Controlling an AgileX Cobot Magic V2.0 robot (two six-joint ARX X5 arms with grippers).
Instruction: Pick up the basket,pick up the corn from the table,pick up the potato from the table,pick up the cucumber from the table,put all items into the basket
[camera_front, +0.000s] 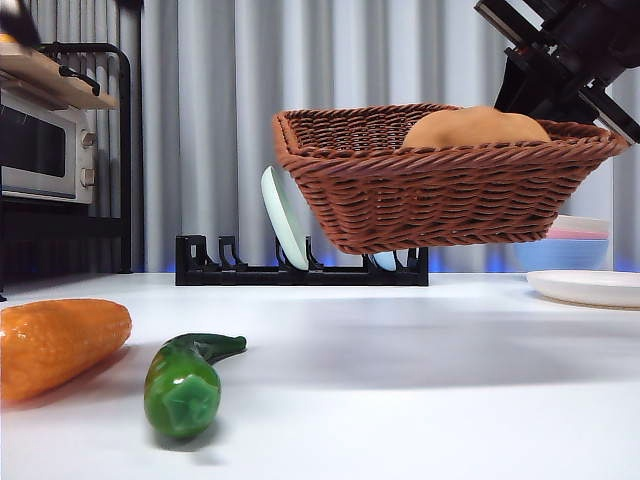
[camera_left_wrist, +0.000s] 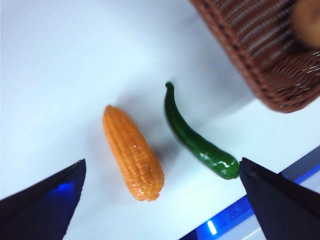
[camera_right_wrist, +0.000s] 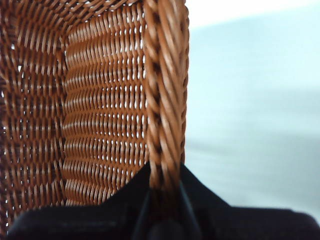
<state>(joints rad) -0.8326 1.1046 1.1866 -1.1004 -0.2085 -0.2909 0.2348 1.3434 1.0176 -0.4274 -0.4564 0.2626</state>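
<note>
My right gripper is shut on the braided rim of the brown wicker basket and holds it in the air, tilted, above the white table. The arm enters at the top right in the front view. The tan potato lies inside the basket. The orange corn and the dark-green cucumber lie side by side on the table at the front left. My left gripper is open above the corn and cucumber, clear of both. A corner of the basket shows in the left wrist view.
A black dish rack with a pale plate stands at the back behind the basket. A microwave on a shelf is at the far left. A white plate and stacked bowls sit at the right.
</note>
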